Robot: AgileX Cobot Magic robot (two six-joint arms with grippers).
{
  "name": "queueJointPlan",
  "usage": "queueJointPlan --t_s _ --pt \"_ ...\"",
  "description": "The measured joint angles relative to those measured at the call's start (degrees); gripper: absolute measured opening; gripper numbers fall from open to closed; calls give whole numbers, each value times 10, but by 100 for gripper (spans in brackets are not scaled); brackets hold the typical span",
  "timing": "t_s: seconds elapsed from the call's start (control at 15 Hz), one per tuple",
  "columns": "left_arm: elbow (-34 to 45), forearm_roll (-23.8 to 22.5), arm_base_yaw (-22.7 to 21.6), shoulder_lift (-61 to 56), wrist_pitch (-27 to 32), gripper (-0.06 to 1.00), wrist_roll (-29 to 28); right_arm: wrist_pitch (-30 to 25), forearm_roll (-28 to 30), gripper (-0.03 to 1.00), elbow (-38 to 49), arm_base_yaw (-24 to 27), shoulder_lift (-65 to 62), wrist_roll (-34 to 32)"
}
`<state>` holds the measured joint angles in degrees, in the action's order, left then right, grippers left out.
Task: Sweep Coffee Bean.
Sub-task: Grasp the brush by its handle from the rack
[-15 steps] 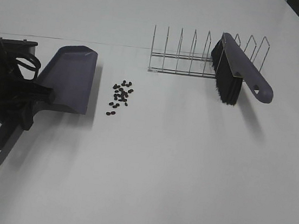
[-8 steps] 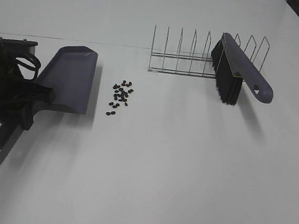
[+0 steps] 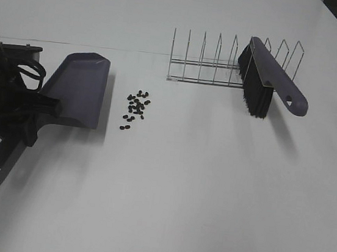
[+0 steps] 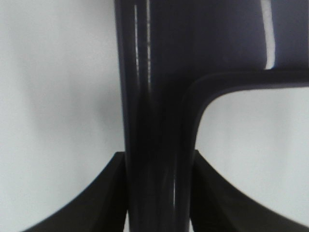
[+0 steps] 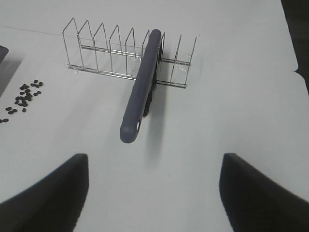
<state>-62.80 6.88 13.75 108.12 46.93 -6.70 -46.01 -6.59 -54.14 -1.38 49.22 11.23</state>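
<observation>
Coffee beans [image 3: 136, 106] are lying clustered on the table [image 3: 209, 198], just beside the lip of the dustpan [image 3: 78, 87]. Left gripper [image 4: 157, 193] is pinching the dustpan handle. Right gripper [image 5: 154, 193] is hanging spread wide, facing the brush [image 5: 142, 82] in the wire rack [image 5: 104, 72].

Left claw [image 3: 36, 119] on dustpan [image 3: 81, 87] handle, coffee bean [image 3: 136, 105] cluster just beside, brush [image 3: 273, 77] in wire rack [image 3: 200, 65]

No writing, label, brand mark, number or sign can be read anywhere, whether on the dustpan [image 3: 81, 87], the brush [image 3: 279, 75], the wire rack [image 3: 199, 80] or the white table [image 3: 209, 198].
</observation>
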Motion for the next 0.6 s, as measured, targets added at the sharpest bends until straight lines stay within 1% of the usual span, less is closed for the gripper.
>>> queueJointPlan --t_s 0.07,0.27,0.33,0.47,0.6 --pt "0 0 0 0 0 35 0 -5 0 67 -24 0 28 0" --pt "0 0 0 0 0 35 0 -67 -11 67 -171 0 182 -10" --pt "0 -1 0 0 0 35 0 -124 -23 67 -263 0 276 -15" --pt "0 -2 0 0 0 35 0 -149 -29 67 -337 -1 348 -22" --pt "0 -3 0 0 0 35 0 -172 -20 67 -404 -11 421 -36"
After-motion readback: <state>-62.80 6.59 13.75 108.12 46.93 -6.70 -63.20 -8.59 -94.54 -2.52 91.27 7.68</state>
